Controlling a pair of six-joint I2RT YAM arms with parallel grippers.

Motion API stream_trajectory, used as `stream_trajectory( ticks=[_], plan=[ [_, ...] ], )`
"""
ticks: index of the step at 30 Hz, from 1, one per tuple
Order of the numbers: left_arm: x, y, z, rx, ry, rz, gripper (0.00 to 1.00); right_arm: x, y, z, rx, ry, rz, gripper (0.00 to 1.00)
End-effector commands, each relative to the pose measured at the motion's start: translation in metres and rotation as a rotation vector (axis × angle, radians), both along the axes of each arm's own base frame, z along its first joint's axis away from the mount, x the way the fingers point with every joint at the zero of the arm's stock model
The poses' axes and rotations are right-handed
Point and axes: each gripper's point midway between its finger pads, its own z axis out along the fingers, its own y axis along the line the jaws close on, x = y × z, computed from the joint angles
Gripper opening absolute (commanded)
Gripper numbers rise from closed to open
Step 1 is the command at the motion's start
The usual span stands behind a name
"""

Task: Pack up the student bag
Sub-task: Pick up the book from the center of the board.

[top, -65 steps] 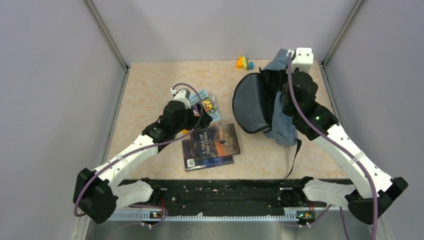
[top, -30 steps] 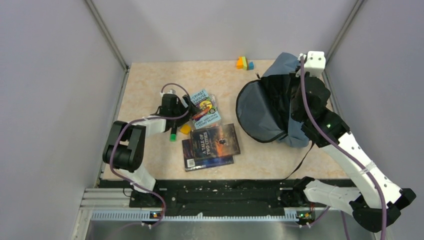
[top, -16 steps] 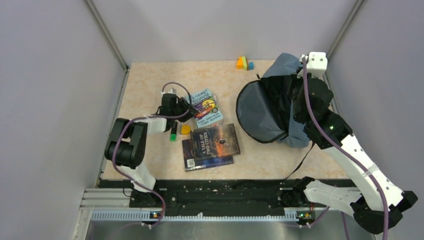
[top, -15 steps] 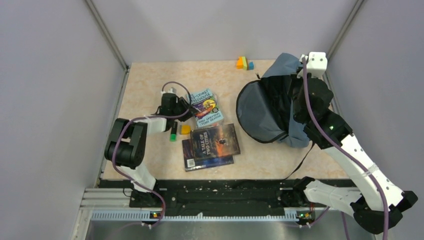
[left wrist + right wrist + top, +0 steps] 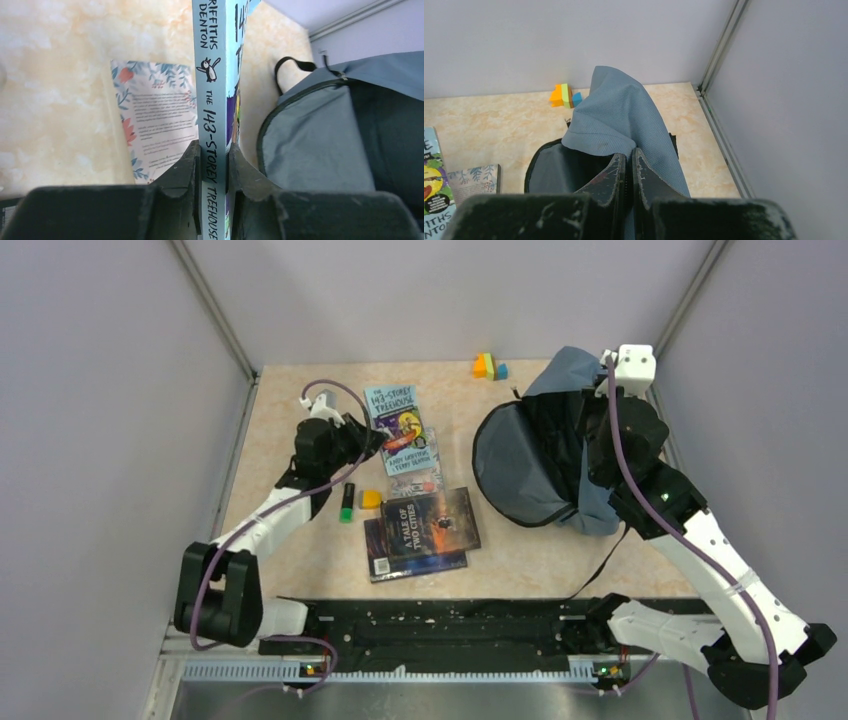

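Beige mottled tabletop [image 5: 520, 560], grey walls [image 5: 450, 290]: my left claw [image 5: 214, 148] clamps the treehouse book [image 5: 212, 65] (spine towards me), and my right claw [image 5: 629, 156] pinches the student bag [image 5: 616, 115].

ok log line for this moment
left gripper: shut on treehouse book | right gripper: shut on student bag fabric | bag mouth: open

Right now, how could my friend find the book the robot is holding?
Find the grey-blue student bag on the right, then look left to the books. The held one is the light-blue book farthest from the arm bases, its spine pinched between the left arm's fingers. Only it reads "143-Storey Treehouse"; the dark book nearer says "A Tale of Two Cities".
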Motion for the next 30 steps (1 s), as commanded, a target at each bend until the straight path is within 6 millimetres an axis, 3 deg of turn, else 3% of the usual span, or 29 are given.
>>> stream_trajectory(
  ticks=[1, 4, 14, 18, 22, 25, 30],
  plan=[
    [-0.009, -0.004, 0.069, -0.009, -0.189, -0.057, 0.0, -0.007, -0.006, 0.018, 0.036, -0.055, -0.001, 0.0],
    [-0.025, -0.007, 0.086, -0.005, -0.22, -0.105, 0.0, -0.007, -0.006, 0.018, 0.035, -0.054, -0.003, 0.0],
    [-0.074, -0.037, 0.112, -0.069, -0.215, -0.221, 0.0, -0.005, -0.003, 0.019, 0.048, -0.059, 0.006, 0.0],
    [-0.088, -0.076, 0.127, -0.126, -0.189, -0.201, 0.0, -0.004, -0.002, 0.019, 0.057, -0.059, 0.009, 0.0],
    [-0.099, -0.121, 0.156, -0.311, -0.203, -0.273, 0.0, -0.002, 0.0, 0.018, 0.059, -0.055, 0.01, 0.0],
    [-0.101, -0.141, 0.174, -0.387, -0.225, -0.288, 0.0, -0.001, 0.002, 0.017, 0.059, -0.049, 0.015, 0.0],
    [-0.101, -0.167, 0.187, -0.43, -0.24, -0.29, 0.0, 0.002, 0.005, 0.016, 0.056, -0.043, 0.024, 0.0]
  ],
)
